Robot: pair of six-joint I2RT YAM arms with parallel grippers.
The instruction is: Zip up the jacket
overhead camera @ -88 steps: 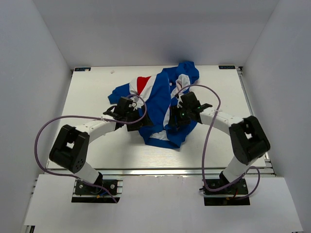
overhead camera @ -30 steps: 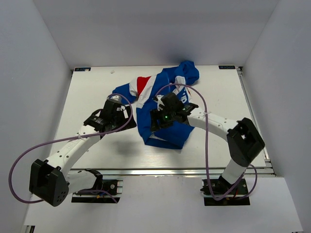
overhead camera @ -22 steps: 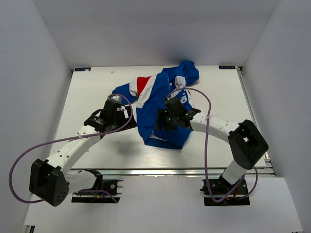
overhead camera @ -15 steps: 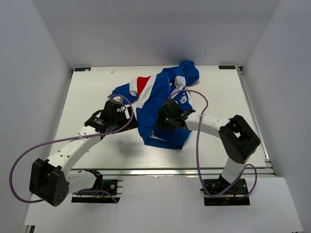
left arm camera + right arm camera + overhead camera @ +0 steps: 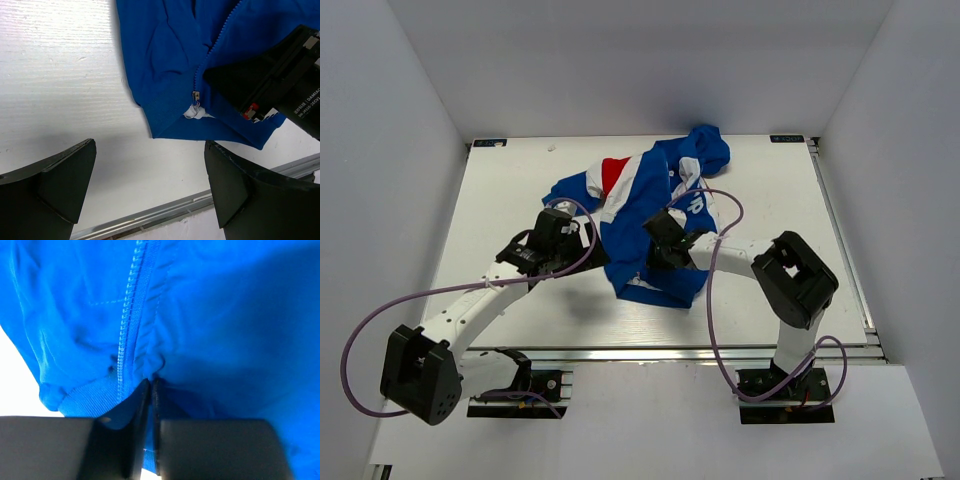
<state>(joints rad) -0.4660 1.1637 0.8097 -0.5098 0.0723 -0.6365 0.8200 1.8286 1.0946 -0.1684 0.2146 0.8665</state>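
Top view: right tool (image 5: 655, 258) tips hidden under its own wrist, and lettering (image 5: 695, 203) on jacket (image 5: 625, 215) too small to read, partly creased. Left wrist cam: jacket cut off at top edge, right tool's body covers pt of hem (image 5: 200, 127); right wrist cam: zip's (image 5: 131, 305) lower end lost behind fingers (image 5: 141, 410).

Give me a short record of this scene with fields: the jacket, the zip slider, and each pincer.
jacket: blue with red and white bands, crumpled on the table, not spread flat
slider: low on the zip, close to the hem
left pincer: open, holding nothing, over the table edge of the hem, slider just ahead
right pincer: shut on jacket fabric, beside the zip teeth near the hem
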